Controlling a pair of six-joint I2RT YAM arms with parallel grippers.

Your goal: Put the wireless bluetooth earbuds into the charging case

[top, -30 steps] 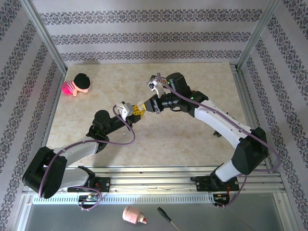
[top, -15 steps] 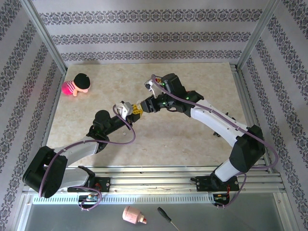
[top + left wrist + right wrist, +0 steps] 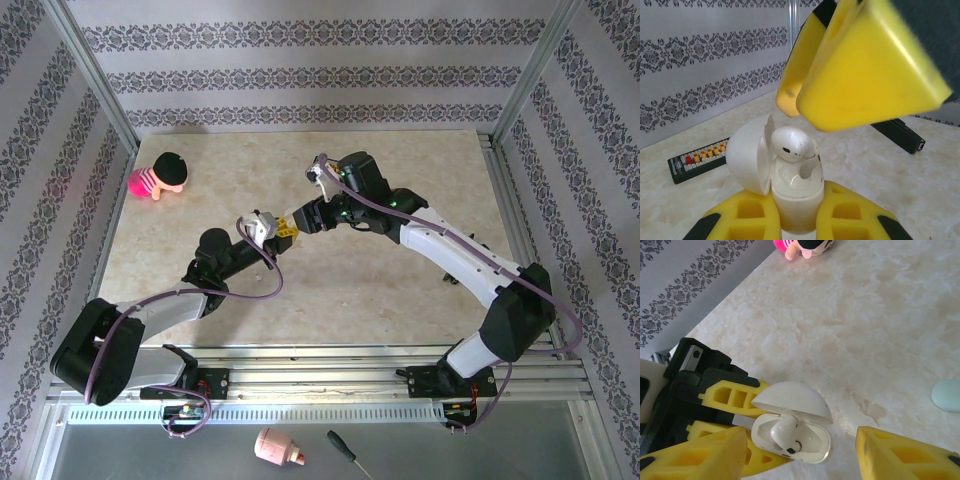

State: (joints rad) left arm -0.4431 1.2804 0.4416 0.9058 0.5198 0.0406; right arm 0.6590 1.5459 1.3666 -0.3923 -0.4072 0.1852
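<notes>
This looks like a robot test cell in a lab rather than a home. The marble-look worktop (image 3: 380, 290) is boxed in by aluminium frame posts (image 3: 97, 85) and flat panels of patterned wallpaper (image 3: 300, 70). The cabled left arm (image 3: 165, 308) and right arm (image 3: 450, 250) are bolted to a slotted metal rail (image 3: 330, 375) at its near edge. On the ledge below lie a screwdriver (image 3: 345, 450) and a pink object (image 3: 275, 448), perhaps a toy.

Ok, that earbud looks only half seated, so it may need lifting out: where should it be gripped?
Probably by the rounded head of the earbud, which stands above the charging case rim while its stem sits in the well. Come from above, keeping clear of the upright open lid beside it.
</notes>
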